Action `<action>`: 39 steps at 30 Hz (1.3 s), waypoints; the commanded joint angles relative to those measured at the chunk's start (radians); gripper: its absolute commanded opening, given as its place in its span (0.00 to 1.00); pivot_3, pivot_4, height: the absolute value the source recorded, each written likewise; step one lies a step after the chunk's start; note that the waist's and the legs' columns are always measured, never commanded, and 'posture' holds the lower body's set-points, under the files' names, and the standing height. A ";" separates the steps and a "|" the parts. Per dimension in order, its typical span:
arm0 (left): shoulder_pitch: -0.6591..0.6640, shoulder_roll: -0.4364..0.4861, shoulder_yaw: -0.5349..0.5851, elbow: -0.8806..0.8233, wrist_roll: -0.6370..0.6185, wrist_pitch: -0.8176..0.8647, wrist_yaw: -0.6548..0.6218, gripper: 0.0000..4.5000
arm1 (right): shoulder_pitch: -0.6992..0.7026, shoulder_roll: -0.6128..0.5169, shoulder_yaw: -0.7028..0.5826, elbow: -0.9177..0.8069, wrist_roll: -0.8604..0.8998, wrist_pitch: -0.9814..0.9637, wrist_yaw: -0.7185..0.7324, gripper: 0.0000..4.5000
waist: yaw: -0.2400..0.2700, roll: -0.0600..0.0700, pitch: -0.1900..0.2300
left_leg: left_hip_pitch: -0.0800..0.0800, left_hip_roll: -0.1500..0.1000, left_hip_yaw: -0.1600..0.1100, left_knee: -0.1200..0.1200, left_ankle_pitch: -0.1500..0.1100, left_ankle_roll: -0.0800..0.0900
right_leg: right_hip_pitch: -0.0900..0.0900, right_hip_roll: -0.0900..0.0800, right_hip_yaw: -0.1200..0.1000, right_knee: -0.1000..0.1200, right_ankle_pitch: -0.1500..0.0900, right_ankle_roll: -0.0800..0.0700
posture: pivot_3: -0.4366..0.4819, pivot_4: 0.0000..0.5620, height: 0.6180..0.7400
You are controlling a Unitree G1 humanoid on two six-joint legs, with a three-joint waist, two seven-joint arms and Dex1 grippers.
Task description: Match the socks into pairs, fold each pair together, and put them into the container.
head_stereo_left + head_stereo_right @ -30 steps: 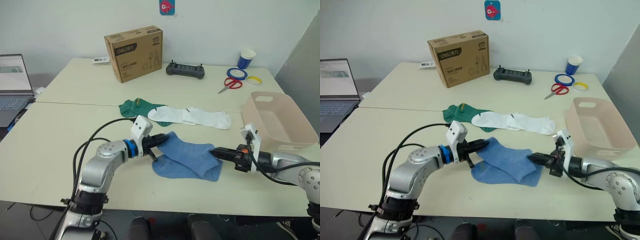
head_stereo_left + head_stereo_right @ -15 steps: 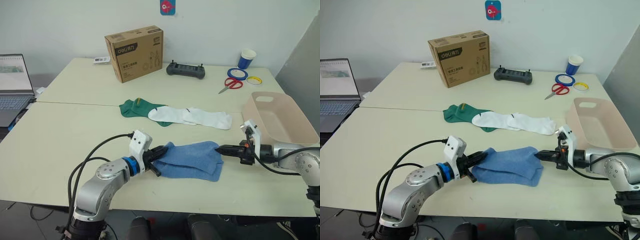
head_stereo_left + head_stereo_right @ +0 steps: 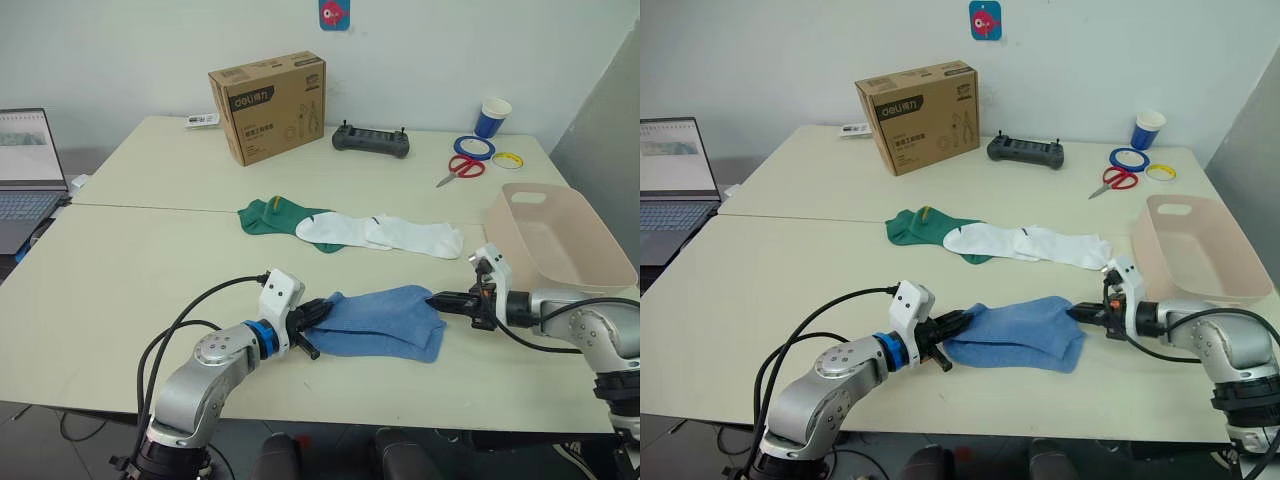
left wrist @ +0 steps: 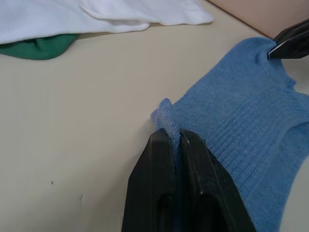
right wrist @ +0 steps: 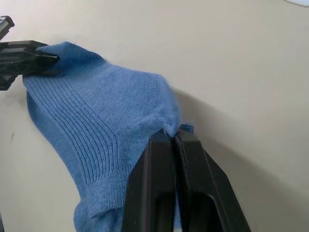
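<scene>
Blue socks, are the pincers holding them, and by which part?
Yes. The left pincer pinches the blue socks at one end's edge, and the right pincer pinches the opposite end.

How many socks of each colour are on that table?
Blue socks: 2, stacked
White socks: 2
Green socks: 2, overlapping, partly under a white one
Total: 6 visible

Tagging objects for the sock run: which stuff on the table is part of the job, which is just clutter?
Part of the job:
blue socks, pinched by the left gripper and right gripper
white socks
green socks
pink basin

Clutter:
cardboard box
black controller
scissors
tape rolls
blue cup
laptop
</scene>
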 commanded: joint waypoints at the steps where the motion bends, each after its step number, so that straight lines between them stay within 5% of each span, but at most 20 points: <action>1: -0.010 0.012 0.019 -0.014 -0.012 -0.021 -0.007 0.30 | -0.011 -0.004 -0.047 -0.016 -0.013 -0.030 -0.006 0.30 | 0.001 0.000 0.000 | 0.000 0.000 0.000 0.000 0.000 0.000 | 0.000 0.000 0.000 0.000 0.000 0.000 | 0.48 0.27 1.00; 6: -0.008 0.068 0.100 -0.013 -0.041 -0.021 -0.030 0.66 | 0.006 -0.032 -0.099 -0.056 -0.001 -0.076 0.028 0.69 | 0.001 0.000 0.000 | 0.000 0.000 0.000 0.000 0.000 0.000 | 0.000 0.000 0.000 0.000 0.000 0.000 | 0.48 0.27 1.00; 11: -0.016 0.162 0.176 0.001 -0.085 -0.052 -0.126 0.99 | 0.062 -0.034 -0.121 -0.176 0.005 -0.155 0.078 0.70 | 0.001 0.000 0.000 | 0.000 0.000 0.000 0.000 0.000 0.000 | 0.000 0.000 0.000 0.000 0.000 0.000 | 0.48 0.27 1.00; 17: -0.009 0.320 0.077 0.041 0.036 -0.332 -0.334 0.99 | 0.204 -0.114 0.044 -0.290 -0.292 -0.639 0.245 0.70 | 0.001 0.000 0.000 | 0.000 0.000 0.001 -0.001 0.000 0.000 | 0.000 -0.001 0.000 -0.002 -0.001 -0.002 | 0.48 0.27 1.00; 24: -0.073 0.340 -0.068 0.169 0.224 -0.636 -0.401 0.99 | 0.244 -0.099 0.129 -0.200 -0.510 -0.994 0.269 0.70 | 0.002 0.000 0.000 | 0.000 0.000 0.004 -0.001 0.000 0.000 | 0.000 -0.002 0.001 -0.001 -0.003 -0.005 | 0.48 0.27 1.00; 39: -0.165 0.283 -0.140 0.349 0.336 -0.808 -0.399 0.99 | 0.256 -0.092 0.178 -0.064 -0.670 -1.207 0.257 0.70 | 0.003 0.000 0.000 | 0.001 0.000 0.003 0.000 0.000 0.000 | 0.000 -0.001 0.001 0.000 -0.001 -0.001 | 0.48 0.27 1.00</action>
